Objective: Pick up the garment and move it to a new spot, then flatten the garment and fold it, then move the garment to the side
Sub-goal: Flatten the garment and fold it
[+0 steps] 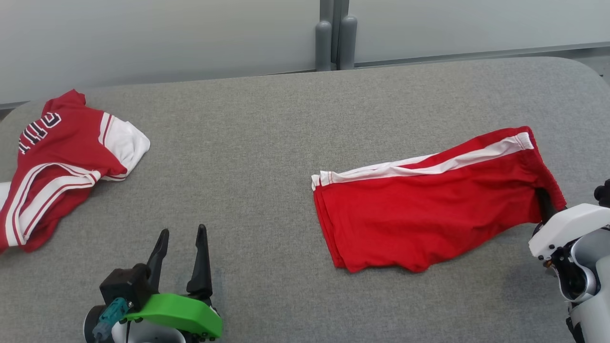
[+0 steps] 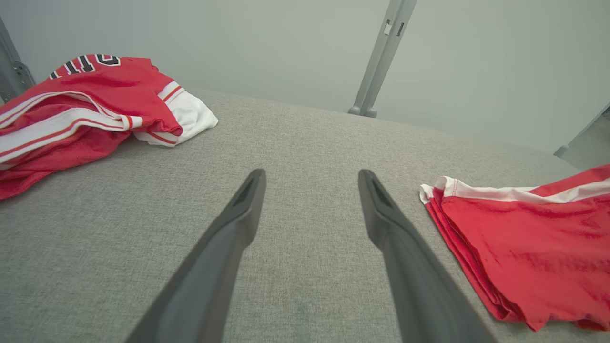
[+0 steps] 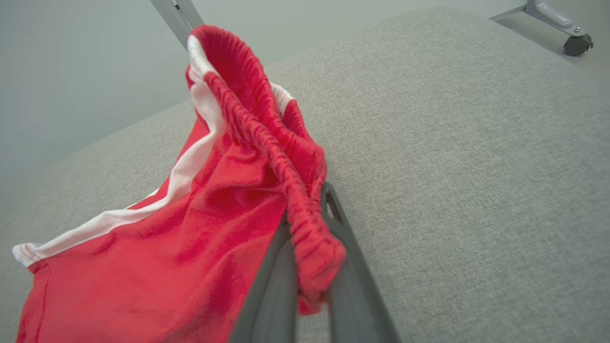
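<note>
The garment, a pair of red shorts with a white side stripe, lies folded on the right half of the grey fabric table. My right gripper is shut on the elastic waistband at the shorts' right end, which is lifted a little off the table. The right wrist view shows the waistband bunched between the two fingers of that gripper. My left gripper stands open over bare table at the lower left, holding nothing. In the left wrist view its fingers point between the shorts and a jersey.
A crumpled red and white jersey lies at the table's left edge. Grey posts stand against the pale wall behind the table. A caster wheel shows beyond the table's rounded far right corner.
</note>
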You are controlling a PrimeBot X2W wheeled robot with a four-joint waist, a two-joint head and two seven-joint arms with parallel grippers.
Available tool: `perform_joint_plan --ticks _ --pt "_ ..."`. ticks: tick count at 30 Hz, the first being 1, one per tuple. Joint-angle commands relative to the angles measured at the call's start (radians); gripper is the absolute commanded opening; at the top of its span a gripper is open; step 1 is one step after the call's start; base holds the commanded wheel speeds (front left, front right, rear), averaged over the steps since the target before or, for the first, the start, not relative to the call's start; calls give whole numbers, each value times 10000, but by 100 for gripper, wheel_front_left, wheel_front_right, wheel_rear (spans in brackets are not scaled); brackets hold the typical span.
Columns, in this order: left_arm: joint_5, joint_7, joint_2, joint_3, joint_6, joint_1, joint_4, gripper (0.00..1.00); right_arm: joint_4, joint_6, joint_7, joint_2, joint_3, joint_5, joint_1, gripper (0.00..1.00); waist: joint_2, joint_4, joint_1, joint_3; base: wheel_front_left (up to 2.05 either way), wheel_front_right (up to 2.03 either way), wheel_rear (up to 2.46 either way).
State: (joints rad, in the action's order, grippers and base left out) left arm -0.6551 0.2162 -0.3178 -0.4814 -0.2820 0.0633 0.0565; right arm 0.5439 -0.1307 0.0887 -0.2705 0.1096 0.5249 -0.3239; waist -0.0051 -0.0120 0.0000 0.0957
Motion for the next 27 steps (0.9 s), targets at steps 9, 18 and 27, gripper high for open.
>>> perform_joint_plan --ticks 9,18,27 --pt "-73 -12 11 -24 33 198 18 100 -1832 0 641 782 -467 -244 364 0 51 36 0 -38 0 0 0" --pt "-103 -8 67 -92 15 264 -44 100 -3369 0 1271 1298 -2070 -921 569 0 51 333 0 -110 0 0 0" --pt "-145 54 137 -104 0 251 -90 100 -3091 0 1439 1143 -4210 -2306 781 0 51 757 0 -99 0 0 0"
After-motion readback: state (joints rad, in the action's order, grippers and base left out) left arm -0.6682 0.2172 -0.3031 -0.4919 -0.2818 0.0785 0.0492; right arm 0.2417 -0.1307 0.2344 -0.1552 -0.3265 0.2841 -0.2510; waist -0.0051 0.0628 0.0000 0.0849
